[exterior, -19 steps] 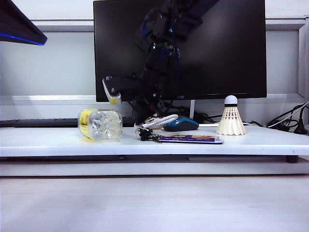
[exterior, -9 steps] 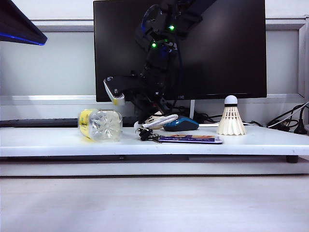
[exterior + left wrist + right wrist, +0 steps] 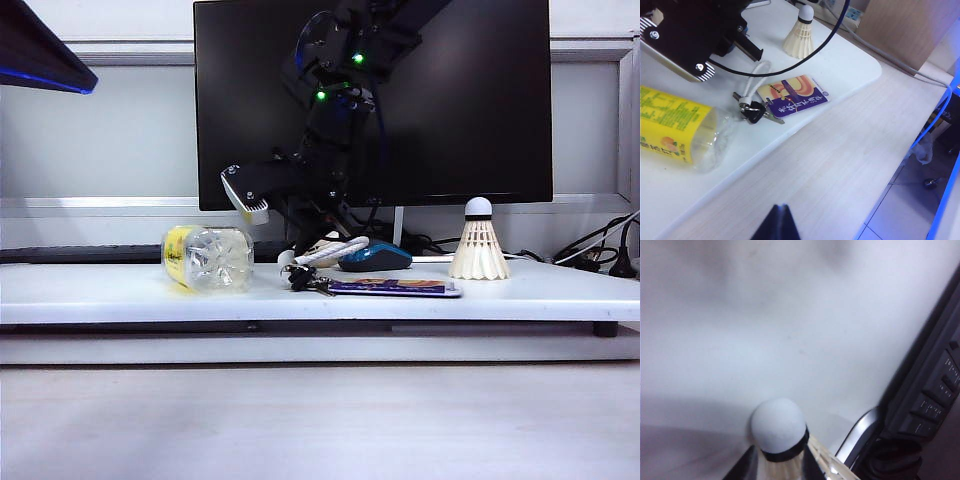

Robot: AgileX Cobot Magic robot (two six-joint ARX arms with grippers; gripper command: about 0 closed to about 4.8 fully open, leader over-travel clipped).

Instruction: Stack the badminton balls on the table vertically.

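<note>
Change: over the last second the right gripper, seen in the exterior view, drifts a little toward the middle, behind the keys, and the striped housing on its wrist tilts; everything lying on the table stays put.
Near edge: the pale wood-grain surface lies in front of the white table.
On the table: a clear bottle with a yellow label lies on its side, then a white cord with keys and a purple card, with a blue mouse behind them.
Standing shuttlecock: 1 white shuttlecock stands upright, cork up, at the table's right end, well apart from both grippers.
Held shuttlecock: the right wrist view shows the 2nd shuttlecock, its rounded white cork and dark band between the right gripper's fingers, which hold it, with a dark keyboard beyond it.
Left gripper: the left wrist view shows only a dark tip over the wood-grain surface, and it is shut on nothing.
Far: a black monitor stands behind the arm.
</note>
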